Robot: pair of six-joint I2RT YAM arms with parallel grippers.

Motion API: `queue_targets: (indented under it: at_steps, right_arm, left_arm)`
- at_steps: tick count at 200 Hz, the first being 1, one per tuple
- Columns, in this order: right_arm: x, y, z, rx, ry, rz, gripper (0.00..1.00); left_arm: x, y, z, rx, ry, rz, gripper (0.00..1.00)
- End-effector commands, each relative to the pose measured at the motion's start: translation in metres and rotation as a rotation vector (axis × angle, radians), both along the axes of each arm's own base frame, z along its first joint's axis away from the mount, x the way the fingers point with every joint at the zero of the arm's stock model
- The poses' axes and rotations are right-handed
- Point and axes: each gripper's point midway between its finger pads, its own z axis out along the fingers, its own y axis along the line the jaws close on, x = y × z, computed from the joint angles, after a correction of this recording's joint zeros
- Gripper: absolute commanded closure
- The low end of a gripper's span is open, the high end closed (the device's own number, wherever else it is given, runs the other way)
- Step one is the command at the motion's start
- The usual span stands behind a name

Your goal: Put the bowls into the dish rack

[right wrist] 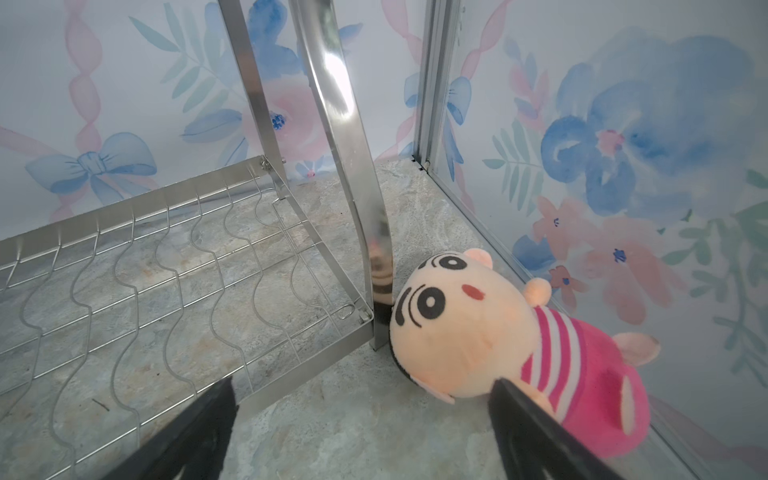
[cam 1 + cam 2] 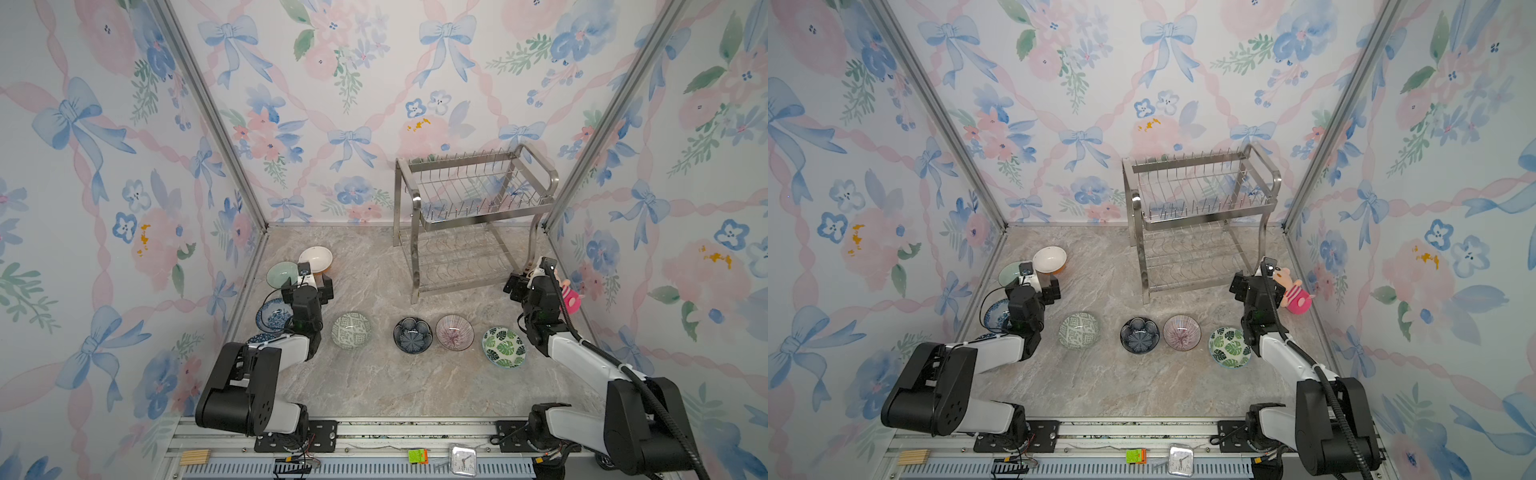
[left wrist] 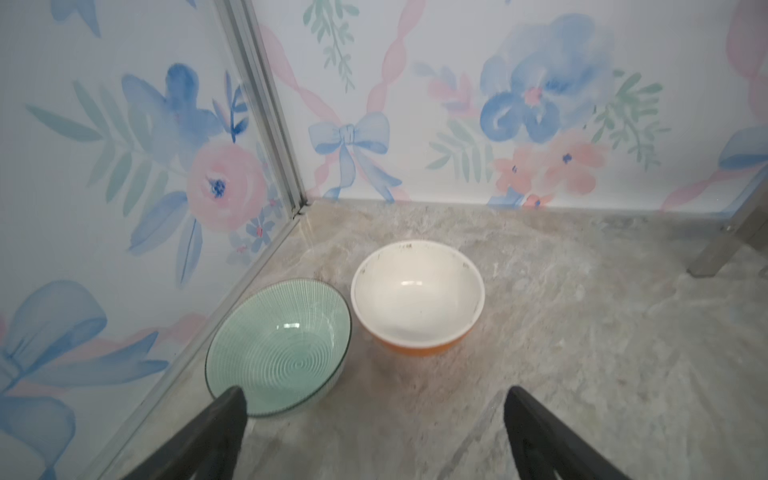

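bowls: all on the marble table (image 2: 374,386), none in the dish rack (image 2: 417,203); both tiers are bare. the rack stands at the back, right of centre. four bowls lie in a row in front of it: green geometric bowl (image 2: 351,330), navy petal bowl (image 2: 412,334), pink-striped bowl (image 2: 454,331), green leaf bowl (image 2: 503,347). by the left wall are the orange-and-white bowl (image 3: 417,291) and pale green bowl (image 3: 278,345), rims just beside each other. the blue floral bowl (image 2: 272,316) is part hidden by the left arm.

left gripper (image 3: 374,395): fingers wide apart, nothing between them, well above the table and facing the orange-and-white bowl. one finger overlaps the pale green bowl's rim in the wrist view; it is above the bowl, not touching.

right gripper (image 1: 363,384): fingers wide apart, empty, near the rack's front right leg, where the pink plush doll (image 1: 478,328) lies against the leg.

step, as judged: approach for a first pick; loading not begun.

next move calls for one left finger inside a bowl's rim and one outside, then a close on the wall. the two bowls sit close, so clearance against the neighbour matters.
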Motion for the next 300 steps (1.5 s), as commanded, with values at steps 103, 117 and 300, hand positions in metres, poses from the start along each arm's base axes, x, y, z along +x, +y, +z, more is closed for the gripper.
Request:
queue_targets:
  at_steps: [103,117,300]
  right_arm:
    - [0.012,-0.064,0.032,0.225,0.039,-0.152,0.03]
    - [0.033,-0.062,0.032,0.238,0.043,-0.114,0.03]
    - [0.146,-0.015,0.000,0.234,0.046,0.133,0.14]
  left_arm:
    - [-0.021,-0.193,0.046,-0.469,0.151,-0.495,0.02]
    - [-0.030,-0.235,0.042,-0.498,0.167,-0.569,0.02]
    - [0.014,-0.328,-0.004,-0.471,0.266,-0.594,0.04]
